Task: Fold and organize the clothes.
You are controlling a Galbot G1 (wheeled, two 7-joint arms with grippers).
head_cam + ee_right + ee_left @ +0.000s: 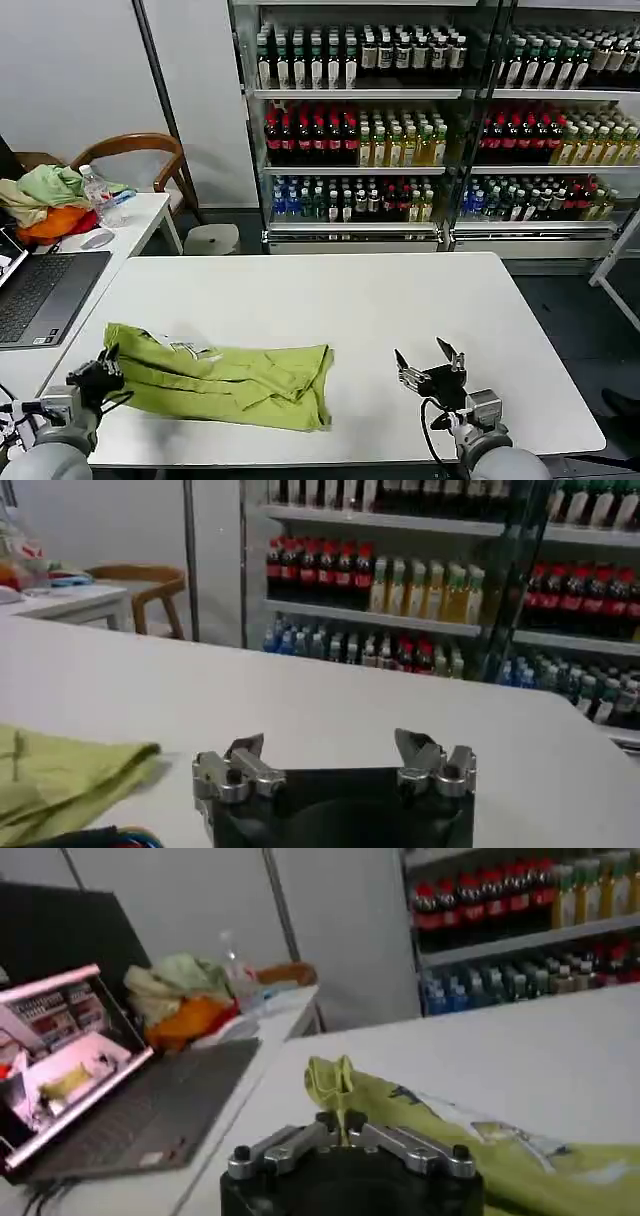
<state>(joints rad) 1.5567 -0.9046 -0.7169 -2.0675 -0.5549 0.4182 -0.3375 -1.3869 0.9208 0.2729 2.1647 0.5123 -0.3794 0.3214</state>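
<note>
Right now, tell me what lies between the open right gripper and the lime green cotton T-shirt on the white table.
Bare white table: nothing lies between the right gripper and the lime green T-shirt, in the head view.

one lime t-shirt (pixel 225 378), two grippers: left gripper (pixel 103 368), right gripper (pixel 428 366), one laptop (pixel 40 295), one chair (pixel 140 160).

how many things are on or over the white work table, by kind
T-shirt: 1, lime, pinched at one end by the shut left gripper
Grippers: 2, counting the open right gripper over bare table
Total: 3
</note>
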